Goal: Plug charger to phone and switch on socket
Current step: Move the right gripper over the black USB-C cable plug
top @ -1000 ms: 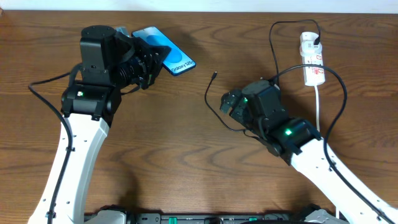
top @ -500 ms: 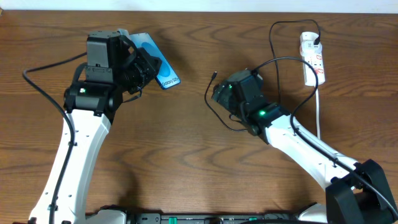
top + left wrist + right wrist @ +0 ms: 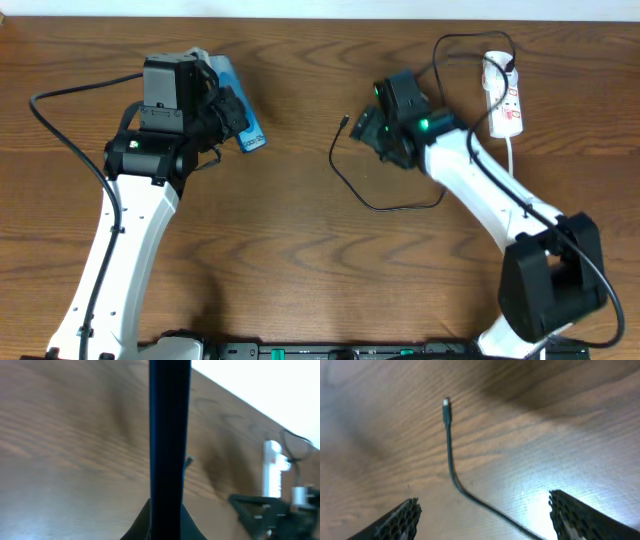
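My left gripper [image 3: 232, 112] is shut on the phone [image 3: 243, 122], held tilted on its edge above the table at the upper left; in the left wrist view the phone [image 3: 170, 435] is a dark vertical bar between my fingers. The charger cable [image 3: 372, 203] loops across the table, its metal-tipped plug [image 3: 344, 122] lying free. My right gripper [image 3: 368, 128] is open just right of the plug. In the right wrist view the plug [image 3: 446, 405] lies ahead of my spread fingers [image 3: 485, 515]. The white socket [image 3: 503, 94] lies at the upper right, with the black adapter [image 3: 509, 66] plugged in.
The socket's white cord [image 3: 511, 170] runs down the right side of the table. The socket also shows in the left wrist view [image 3: 273, 467], beside the blurred right arm. The table's far edge is near the socket.
My left gripper has turned the phone more onto its edge and drawn it left. My right arm has swung down towards the plug, now hovering just right of it.
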Robot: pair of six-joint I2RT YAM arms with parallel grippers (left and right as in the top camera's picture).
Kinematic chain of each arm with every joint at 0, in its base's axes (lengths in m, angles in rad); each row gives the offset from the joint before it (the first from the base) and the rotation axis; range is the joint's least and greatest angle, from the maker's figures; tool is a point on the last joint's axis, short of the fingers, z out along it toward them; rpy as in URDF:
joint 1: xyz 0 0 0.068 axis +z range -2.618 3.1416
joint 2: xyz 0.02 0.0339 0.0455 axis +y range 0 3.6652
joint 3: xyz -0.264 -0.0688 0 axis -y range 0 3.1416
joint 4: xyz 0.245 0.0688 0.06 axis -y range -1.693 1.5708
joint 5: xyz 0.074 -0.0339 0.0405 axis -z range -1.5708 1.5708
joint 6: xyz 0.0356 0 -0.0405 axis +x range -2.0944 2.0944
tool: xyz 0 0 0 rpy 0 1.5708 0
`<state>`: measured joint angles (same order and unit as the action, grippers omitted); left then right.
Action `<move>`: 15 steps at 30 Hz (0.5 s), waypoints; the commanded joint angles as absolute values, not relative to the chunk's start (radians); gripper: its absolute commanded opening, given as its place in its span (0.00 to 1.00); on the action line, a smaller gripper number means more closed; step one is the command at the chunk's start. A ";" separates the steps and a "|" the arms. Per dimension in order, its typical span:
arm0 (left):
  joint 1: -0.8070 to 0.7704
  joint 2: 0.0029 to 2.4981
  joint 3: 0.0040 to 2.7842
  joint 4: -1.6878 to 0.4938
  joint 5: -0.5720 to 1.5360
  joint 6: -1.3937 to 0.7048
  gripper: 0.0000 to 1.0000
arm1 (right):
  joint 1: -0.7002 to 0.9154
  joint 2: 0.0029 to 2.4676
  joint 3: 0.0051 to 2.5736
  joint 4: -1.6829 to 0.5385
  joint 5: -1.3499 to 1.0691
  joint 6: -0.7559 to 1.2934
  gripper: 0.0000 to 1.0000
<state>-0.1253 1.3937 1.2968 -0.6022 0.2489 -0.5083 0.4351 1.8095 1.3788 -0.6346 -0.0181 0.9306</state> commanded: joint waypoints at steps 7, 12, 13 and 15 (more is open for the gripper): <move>-0.123 1.427 1.327 -0.662 0.039 -0.654 0.07 | 0.440 1.945 1.540 -0.771 -0.107 0.948 0.79; -0.123 1.460 1.327 -0.669 0.029 -0.653 0.08 | 0.445 2.011 1.546 -0.767 -0.127 0.950 0.75; -0.123 1.467 1.327 -0.670 0.029 -0.653 0.07 | 0.446 2.024 1.552 -0.766 -0.127 0.949 0.74; -0.123 1.484 1.327 -0.672 0.029 -0.653 0.07 | 0.447 2.055 1.570 -0.762 -0.127 0.945 0.73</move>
